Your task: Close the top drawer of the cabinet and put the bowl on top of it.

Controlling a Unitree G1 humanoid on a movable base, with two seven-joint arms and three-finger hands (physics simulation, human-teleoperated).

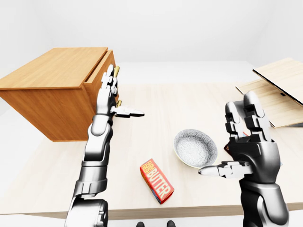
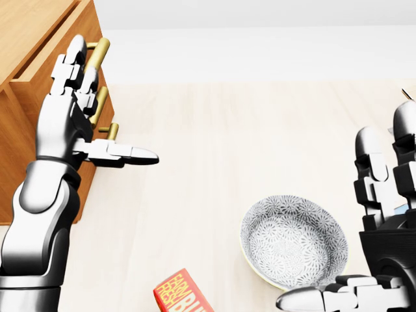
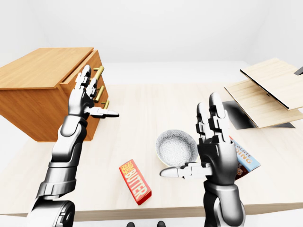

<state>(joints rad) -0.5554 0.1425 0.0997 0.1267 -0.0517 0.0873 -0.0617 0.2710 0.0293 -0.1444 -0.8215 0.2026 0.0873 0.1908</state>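
Note:
A wooden cabinet [image 1: 52,71] stands at the left of the table. Its top drawer [image 2: 83,26] juts out slightly, and brass handles [image 2: 97,55] show on the front. My left hand [image 2: 107,104] is open and upright, fingers flat over the drawer front beside the handles, thumb pointing right. Whether the palm touches the wood I cannot tell. The grey patterned bowl [image 2: 292,240] sits upright on the table at the lower right. My right hand [image 1: 227,137] is open just right of the bowl, fingers up, its thumb under the bowl's near rim, holding nothing.
A red butter box [image 1: 156,181] lies near the table's bottom edge, left of the bowl. Stacked wooden boards [image 1: 279,90] sit at the right, with a dark sheet [image 3: 239,116] under them. A printed packet [image 3: 244,158] lies behind my right hand.

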